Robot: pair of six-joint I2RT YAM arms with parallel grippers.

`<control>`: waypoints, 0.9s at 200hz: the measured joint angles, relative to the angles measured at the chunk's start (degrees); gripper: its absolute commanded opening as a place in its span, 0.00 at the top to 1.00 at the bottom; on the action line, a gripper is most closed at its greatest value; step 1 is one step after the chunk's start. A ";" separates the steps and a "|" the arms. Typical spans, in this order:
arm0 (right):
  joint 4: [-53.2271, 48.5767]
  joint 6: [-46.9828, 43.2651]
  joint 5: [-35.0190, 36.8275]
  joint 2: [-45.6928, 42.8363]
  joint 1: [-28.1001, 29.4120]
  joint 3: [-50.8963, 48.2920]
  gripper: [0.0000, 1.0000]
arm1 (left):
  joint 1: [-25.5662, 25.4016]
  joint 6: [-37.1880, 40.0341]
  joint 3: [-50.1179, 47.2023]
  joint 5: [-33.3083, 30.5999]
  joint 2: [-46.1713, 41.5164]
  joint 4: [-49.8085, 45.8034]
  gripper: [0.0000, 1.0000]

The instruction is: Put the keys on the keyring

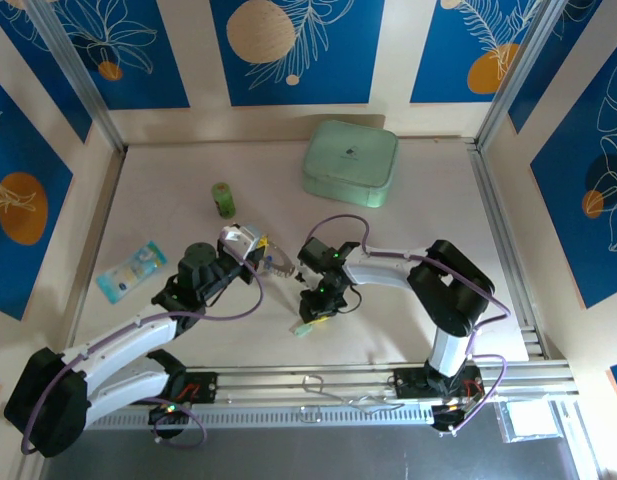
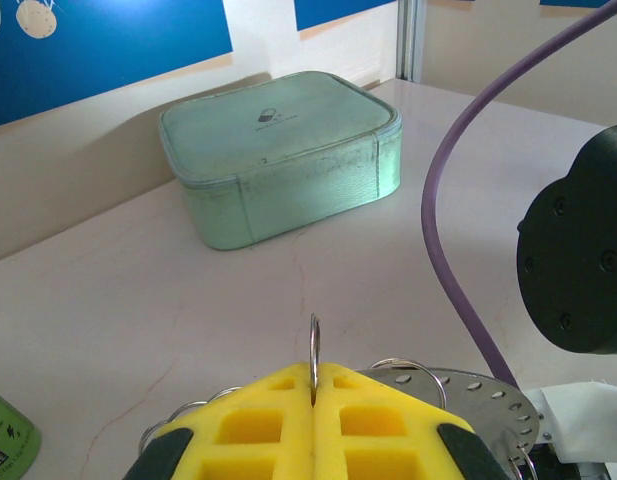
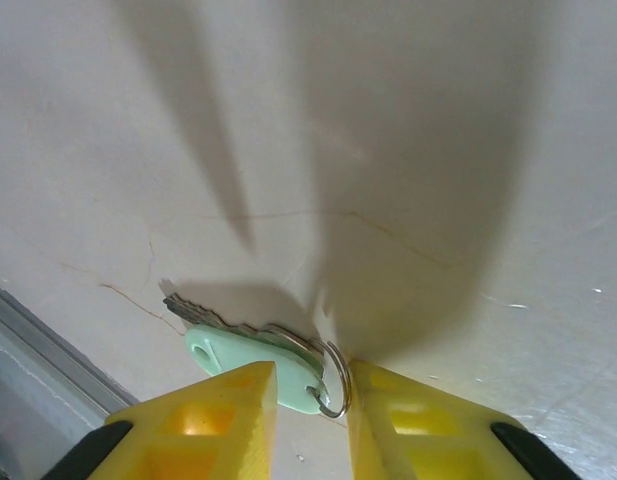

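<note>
My left gripper [image 2: 314, 388] is shut on a thin upright wire loop of the keyring [image 2: 314, 345]. The keyring's silvery perforated plate [image 2: 473, 392] carries more small loops just right of the fingers. From above, the left gripper [image 1: 254, 254] holds the keyring [image 1: 276, 264] near the table's middle. The keys [image 3: 203, 314] lie flat on the table, joined to a mint-green tag [image 3: 250, 355] and a small split ring [image 3: 337, 380]. My right gripper [image 3: 313, 388] points down over them, its jaws apart. The split ring and tag end sit between the fingers. Seen from above, the right gripper [image 1: 319, 303] is over the keys [image 1: 304, 327].
A mint-green rounded case [image 1: 350, 162] sits at the back right, also ahead of the left fingers [image 2: 278, 150]. A green cylinder [image 1: 222, 198] stands back left. A blue-and-white packet [image 1: 131, 270] lies at the left. A metal rail [image 1: 388, 380] runs along the near edge.
</note>
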 measured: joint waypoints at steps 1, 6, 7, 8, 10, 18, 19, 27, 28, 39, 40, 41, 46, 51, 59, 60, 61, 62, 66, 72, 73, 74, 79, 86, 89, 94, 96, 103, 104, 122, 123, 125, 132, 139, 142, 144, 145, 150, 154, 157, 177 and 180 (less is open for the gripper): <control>0.00 0.00 -0.02 0.00 0.00 0.00 0.77 | 0.00 0.00 0.00 0.00 0.00 0.00 1.00; 0.02 0.02 -0.02 0.00 0.00 0.02 0.77 | 0.00 0.00 0.00 -0.02 -0.02 0.00 1.00; 0.04 0.00 -0.02 0.02 0.00 0.02 0.78 | 0.00 0.00 0.00 0.00 -0.02 0.00 1.00; 0.07 0.00 -0.02 0.02 0.00 0.04 0.78 | 0.00 0.00 0.00 0.00 -0.04 0.00 1.00; 0.09 0.02 0.00 0.02 0.00 0.04 0.78 | 0.00 0.00 0.00 0.00 -0.07 0.00 1.00; 0.04 0.02 0.00 0.11 0.09 0.22 0.79 | 0.00 0.00 0.00 -0.02 -0.22 -0.13 1.00; 0.04 0.00 0.00 0.13 0.09 0.24 0.80 | 0.00 0.00 0.00 -0.02 -0.24 -0.13 1.00; 0.11 -0.02 0.04 0.37 0.11 0.52 0.81 | 0.00 0.00 0.00 -0.02 -0.37 -0.17 1.00; 0.11 -0.04 0.02 0.39 0.11 0.57 0.81 | 0.00 0.00 0.00 0.00 -0.39 -0.17 1.00; 0.15 -0.02 0.04 0.79 0.15 0.92 0.82 | 0.00 0.00 0.00 -0.02 -0.57 -0.20 1.00; 0.17 -0.04 0.04 0.79 0.15 0.94 0.82 | 0.00 0.00 0.00 -0.02 -0.59 -0.20 1.00; 0.17 -0.04 0.07 0.83 0.15 0.94 0.82 | 0.00 0.00 0.00 -0.02 -0.61 -0.20 1.00; 0.22 -0.02 0.07 0.87 0.15 1.03 0.82 | 0.00 0.00 0.00 -0.02 -0.68 -0.28 1.00; 0.22 -0.02 0.07 0.92 0.15 1.11 0.83 | 0.00 0.00 0.00 -0.02 -0.76 -0.37 1.00; 0.22 -0.04 0.07 0.94 0.15 1.22 0.84 | 0.00 0.00 0.00 -0.02 -0.85 -0.48 1.00; 0.24 -0.07 0.07 0.94 0.15 1.25 0.84 | 0.00 0.00 0.00 -0.02 -0.85 -0.46 1.00; 0.24 -0.09 0.07 0.94 0.15 1.27 0.84 | 0.00 0.00 0.00 0.00 -0.87 -0.48 1.00; 0.22 -0.15 0.09 0.94 0.17 1.29 0.84 | 0.00 0.00 0.00 -0.02 -0.87 -0.50 1.00; 0.28 -0.15 0.09 0.96 0.17 1.31 0.84 | 0.00 0.00 0.00 0.00 -0.94 -0.57 1.00; 0.28 -0.22 0.09 0.96 0.17 1.33 0.85 | 0.00 0.00 0.00 -0.02 -1.05 -0.66 1.00; 0.26 -0.22 0.09 0.96 0.17 1.33 0.85 | 0.00 0.00 0.00 -0.02 -1.07 -0.68 1.00; 0.26 -0.22 0.09 0.96 0.17 1.33 0.85 | 0.00 0.00 0.00 -0.02 -1.09 -0.70 1.00; 0.24 -0.24 0.09 0.96 0.20 1.33 0.85 | 0.00 0.02 0.00 -0.02 -1.14 -0.72 1.00; 0.24 -0.24 0.15 0.96 0.20 1.36 0.86 | 0.00 0.00 0.00 0.00 -1.16 -0.72 1.00; 0.22 -0.26 0.22 0.96 0.20 1.36 0.86 | 0.00 0.00 0.00 0.00 -1.16 -0.74 1.00; 0.20 -0.33 0.31 0.96 0.20 1.40 0.87 | 0.00 0.00 0.00 0.00 -1.16 -0.79 1.00; 0.20 -0.42 0.35 0.96 0.20 1.42 0.87 | 0.00 0.00 0.00 -0.02 -1.18 -0.79 1.00; 0.15 -0.46 0.50 0.96 0.20 1.51 0.88 | 0.00 0.00 0.00 0.00 -1.18 -0.79 1.00; 0.13 -0.46 0.52 0.96 0.20 1.53 0.88 | 0.00 0.00 0.00 0.00 -1.18 -0.79 1.00; -0.02 -0.59 0.72 0.96 0.20 1.81 0.88 | 0.00 0.00 0.00 0.00 -1.18 -0.79 1.00; -0.02 -0.63 0.72 0.96 0.20 1.81 0.89 | 0.00 0.00 0.00 0.00 -1.18 -0.81 1.00; -0.02 -0.63 0.72 0.96 0.20 1.84 0.89 | 0.00 0.00 0.00 0.00 -1.18 -0.79 1.00; -0.07 -0.70 0.74 0.96 0.20 1.86 0.89 | 0.00 0.00 0.00 0.00 -1.18 -0.79 1.00; -0.20 -0.87 0.87 0.96 0.20 1.86 0.89 | 0.00 0.00 0.00 0.00 -1.18 -0.79 1.00; -0.26 -0.90 0.92 0.96 0.20 1.86 0.89 | 0.00 0.00 0.00 0.00 -1.18 -0.79 1.00; -0.33 -0.94 0.94 0.96 0.20 1.86 0.89 | 0.00 0.00 0.00 0.00 -1.18 -0.79 1.00; -0.33 -0.96 0.96 0.96 0.20 1.86 0.89 | 0.00 0.00 0.00 0.00 -1.18 -0.79 1.00; -0.42 -1.07 0.96 0.96 0.20 1.86 0.89 | 0.00 0.00 0.00 0.00 -1.18 -0.79 1.00; -0.44 -1.09 0.98 0.96 0.20 1.86 0.89 | 0.00 0.00 0.00 0.00 -1.18 -0.79 1.00; -0.44 -1.11 1.01 0.96 0.20 1.86 0.89 | 0.00 0.00 0.00 0.00 -1.18 -0.79 1.00; -0.66 -1.55 1.11 0.96 0.20 1.97 0.90 | 0.00 0.00 0.00 0.00 -1.18 -0.79 1.00; -0.66 -1.55 1.14 0.96 0.20 2.01 0.90 | 0.00 0.02 0.00 0.00 -1.18 -0.79 1.00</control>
